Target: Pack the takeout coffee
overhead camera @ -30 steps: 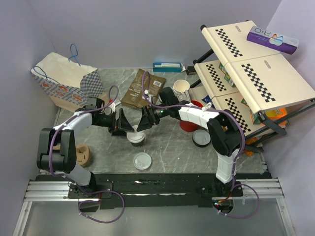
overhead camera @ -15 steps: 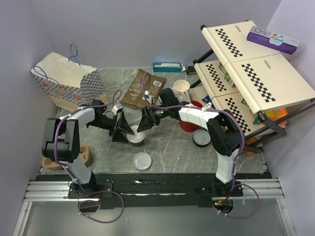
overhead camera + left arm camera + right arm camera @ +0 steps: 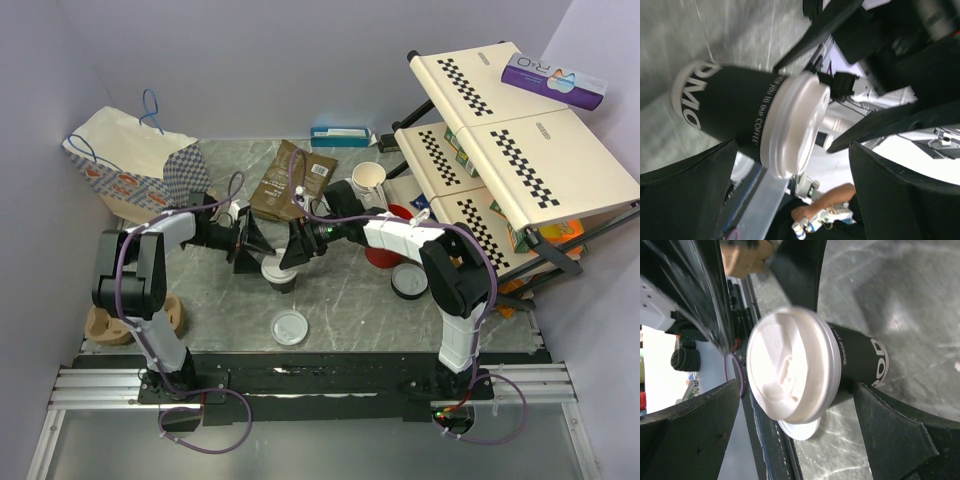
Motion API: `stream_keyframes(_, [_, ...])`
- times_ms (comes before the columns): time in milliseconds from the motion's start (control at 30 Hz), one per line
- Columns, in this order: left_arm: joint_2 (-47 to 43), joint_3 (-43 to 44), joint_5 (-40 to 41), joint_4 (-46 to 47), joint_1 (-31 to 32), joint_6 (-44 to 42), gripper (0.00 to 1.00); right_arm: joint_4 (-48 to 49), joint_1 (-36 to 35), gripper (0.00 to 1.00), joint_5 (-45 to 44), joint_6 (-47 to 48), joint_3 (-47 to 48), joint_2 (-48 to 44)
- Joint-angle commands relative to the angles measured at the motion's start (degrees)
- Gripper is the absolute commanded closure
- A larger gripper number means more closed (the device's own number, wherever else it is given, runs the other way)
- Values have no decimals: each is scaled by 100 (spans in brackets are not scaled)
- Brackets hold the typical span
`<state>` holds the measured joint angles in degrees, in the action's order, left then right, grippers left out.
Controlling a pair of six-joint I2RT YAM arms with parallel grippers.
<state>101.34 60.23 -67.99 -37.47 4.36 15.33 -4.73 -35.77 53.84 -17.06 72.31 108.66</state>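
At the far left of the bench [image 3: 200, 300] stood a patterned paper bag [image 3: 135, 165], with a brown cardboard holder [image 3: 168, 318] nearer the arm bases. The left claw [image 3: 250, 244] was spread wide and touched nothing. Just beside it stood the takeout coffee [image 3: 278, 273], a dark cup with a white lid, upright mid-bench. The wrist views showed it framed between each claw's parted fingers. A loose white lid [image 3: 289, 327] lay on the near side of it. The right claw [image 3: 296, 247], also spread and gripping nothing, faced the left one across the cup, so both arms crowded that spot. Behind them lay a brown coffee pouch [image 3: 292, 182]. Rightward came a lidless cream cup [image 3: 368, 179], a red cup [image 3: 384, 256], a round dark-rimmed lid [image 3: 409, 281], and a checkered rack [image 3: 520, 150].
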Motion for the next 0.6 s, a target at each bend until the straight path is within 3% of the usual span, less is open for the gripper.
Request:
stream_keyframes(0, [272, 507, -66, 600, -5, 321, 1, 16, 0, 0, -128, 27, -147, -328])
stream_keyframes(167, [133, 622, 363, 882, -49, 462, 1, -81, 79, 0, -348, -43, -270, -425])
stream_keyframes(367, [-632, -379, 383, 1401, -348, 708, 1, 278, 316, 0, 177, -289, -314, -355])
stream_keyframes(567, [-695, -811, 268, 1523, -348, 611, 1, 640, 334, 0, 539, -544, -244, -179])
